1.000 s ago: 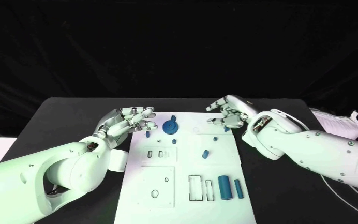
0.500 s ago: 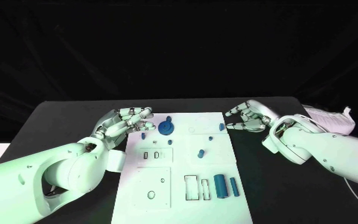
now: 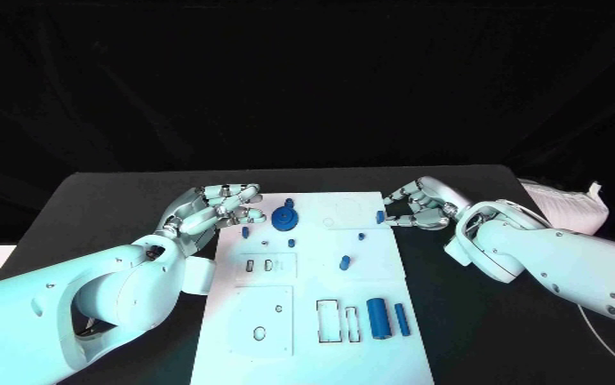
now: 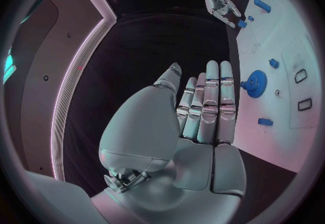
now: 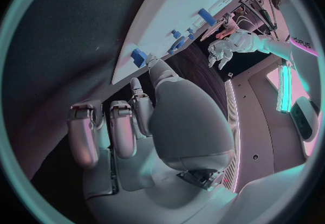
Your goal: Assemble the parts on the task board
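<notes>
Fingertips of the right hand [image 3: 419, 204] crowd a small blue peg [image 3: 380, 217] at the board's [image 3: 321, 314] right edge; whether they pinch it is hard to make out. Half a second ago that hand hung slightly farther from the board. The left hand [image 3: 215, 208] hovers at the board's left edge beside the gear [image 3: 284, 218], fingers loosely apart, holding nothing, unmoved.
</notes>
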You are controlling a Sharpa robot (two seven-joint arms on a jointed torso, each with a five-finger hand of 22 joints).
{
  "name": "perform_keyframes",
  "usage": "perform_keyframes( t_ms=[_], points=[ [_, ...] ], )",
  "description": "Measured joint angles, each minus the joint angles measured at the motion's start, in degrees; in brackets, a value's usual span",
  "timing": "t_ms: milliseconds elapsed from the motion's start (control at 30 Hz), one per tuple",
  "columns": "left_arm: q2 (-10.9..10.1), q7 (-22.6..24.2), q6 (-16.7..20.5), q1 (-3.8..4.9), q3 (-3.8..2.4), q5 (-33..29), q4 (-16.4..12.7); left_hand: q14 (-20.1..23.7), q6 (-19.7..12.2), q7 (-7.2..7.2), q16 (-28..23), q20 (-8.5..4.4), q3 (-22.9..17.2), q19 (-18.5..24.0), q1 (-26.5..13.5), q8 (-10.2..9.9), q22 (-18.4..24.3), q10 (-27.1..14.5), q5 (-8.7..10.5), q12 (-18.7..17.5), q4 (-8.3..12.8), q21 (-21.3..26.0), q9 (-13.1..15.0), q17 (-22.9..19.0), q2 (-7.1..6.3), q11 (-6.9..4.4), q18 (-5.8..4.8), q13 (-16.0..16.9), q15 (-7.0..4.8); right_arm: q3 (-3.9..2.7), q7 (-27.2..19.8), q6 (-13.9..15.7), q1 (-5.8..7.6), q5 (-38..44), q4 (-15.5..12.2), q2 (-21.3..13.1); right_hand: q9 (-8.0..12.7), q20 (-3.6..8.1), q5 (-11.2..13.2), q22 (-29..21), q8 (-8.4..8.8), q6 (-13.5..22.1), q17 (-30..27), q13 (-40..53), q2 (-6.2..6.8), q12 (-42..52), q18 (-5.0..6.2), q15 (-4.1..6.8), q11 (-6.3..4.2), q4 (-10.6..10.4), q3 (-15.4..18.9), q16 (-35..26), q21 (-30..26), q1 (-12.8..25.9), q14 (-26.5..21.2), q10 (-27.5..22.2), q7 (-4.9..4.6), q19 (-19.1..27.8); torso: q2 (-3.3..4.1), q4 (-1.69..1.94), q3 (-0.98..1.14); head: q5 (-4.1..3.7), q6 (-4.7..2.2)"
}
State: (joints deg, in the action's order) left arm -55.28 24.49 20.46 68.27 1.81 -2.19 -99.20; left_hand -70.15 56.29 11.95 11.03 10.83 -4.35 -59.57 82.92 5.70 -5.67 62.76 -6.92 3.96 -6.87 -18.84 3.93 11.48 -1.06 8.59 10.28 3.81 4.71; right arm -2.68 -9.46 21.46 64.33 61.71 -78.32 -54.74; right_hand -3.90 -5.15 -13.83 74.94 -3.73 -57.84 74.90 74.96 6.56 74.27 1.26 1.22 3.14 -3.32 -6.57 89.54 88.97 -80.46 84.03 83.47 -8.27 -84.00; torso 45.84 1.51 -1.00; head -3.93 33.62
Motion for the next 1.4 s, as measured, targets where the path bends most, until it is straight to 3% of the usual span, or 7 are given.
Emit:
perform_keyframes(
  t_ms=[200, 533, 1000, 1400],
  points=[
    [0.0, 0.0, 0.0, 0.00, 0.00, 0.0, 0.1, 0.0, 0.0, 0.00, 0.0, 0.00, 0.0, 0.0, 0.0, 0.0, 0.0, 0.0, 0.00, 0.0, 0.0, 0.0, 0.0, 0.0, 0.00, 0.00, 0.00, 0.0, 0.00, 0.01, 0.2, -0.2, -0.76, 0.0, 0.9, 1.5, 0.0, 0.00, 0.3, 0.0, 0.00, 0.0, 0.0, 0.0, -0.40, 0.0, 0.00, 0.00, 0.00, 0.0, 0.0, 0.0, 0.0, 0.4, 0.0, 0.0, 0.00, 0.0, 0.00, 0.02, 0.01, 0.16, 0.15],
    [0.1, -0.1, 0.0, -0.01, 0.01, 0.0, 0.2, 0.0, 0.0, 0.00, 0.0, 0.00, 0.0, 0.0, 0.0, 0.0, 0.0, 0.0, 0.00, 0.0, 0.0, 0.1, 0.0, 0.0, 0.00, 0.00, 0.00, 0.0, 0.00, -0.02, 0.5, -0.5, -0.95, 0.1, 1.9, 2.5, -0.1, 0.00, 0.6, 0.0, 0.00, -0.7, 0.0, 0.1, -1.17, 0.5, 0.01, 0.00, 0.00, 0.0, 0.0, 0.0, 0.0, 0.8, 0.0, 0.0, 0.12, 0.0, 0.00, 0.06, 0.01, 0.64, 0.31],
    [0.2, -0.2, 0.0, -0.01, 0.01, 0.0, 0.2, 0.0, 0.0, 0.00, 0.0, 0.00, 0.0, 0.0, 0.0, 0.0, 0.0, 0.0, 0.00, 0.0, 0.0, 0.2, 0.0, 0.1, 0.00, 0.00, 0.00, 0.0, 0.00, -0.01, 0.8, -1.1, -1.01, 0.1, 2.7, 3.2, -0.5, 0.44, 4.4, 0.0, -1.15, -5.4, 0.0, 0.3, -3.66, 1.8, 0.00, 0.35, -0.99, 0.7, -2.9, 0.2, 0.2, 0.2, -0.1, 0.5, 1.71, 0.0, -0.05, -0.04, 0.01, 0.42, 0.40],
    [0.1, -0.3, 0.0, -0.01, 0.01, 0.0, 0.2, 0.0, 0.0, 0.00, 0.0, 0.00, 0.0, 0.0, 0.0, 0.0, 0.0, 0.0, 0.00, 0.0, 0.0, 0.2, 0.0, 0.1, 0.00, 0.00, 0.00, 0.0, 0.00, -0.11, 1.1, -1.4, -0.92, 0.4, 3.1, 3.6, -0.6, 1.26, 7.3, 0.0, -2.15, -7.7, 0.0, 0.3, -4.63, 2.3, 0.00, 1.27, -1.81, 2.1, -5.2, 0.2, 0.4, 0.2, 0.0, 0.5, 2.14, 0.0, -0.07, -0.01, 0.00, 0.30, 0.51]
  ],
)
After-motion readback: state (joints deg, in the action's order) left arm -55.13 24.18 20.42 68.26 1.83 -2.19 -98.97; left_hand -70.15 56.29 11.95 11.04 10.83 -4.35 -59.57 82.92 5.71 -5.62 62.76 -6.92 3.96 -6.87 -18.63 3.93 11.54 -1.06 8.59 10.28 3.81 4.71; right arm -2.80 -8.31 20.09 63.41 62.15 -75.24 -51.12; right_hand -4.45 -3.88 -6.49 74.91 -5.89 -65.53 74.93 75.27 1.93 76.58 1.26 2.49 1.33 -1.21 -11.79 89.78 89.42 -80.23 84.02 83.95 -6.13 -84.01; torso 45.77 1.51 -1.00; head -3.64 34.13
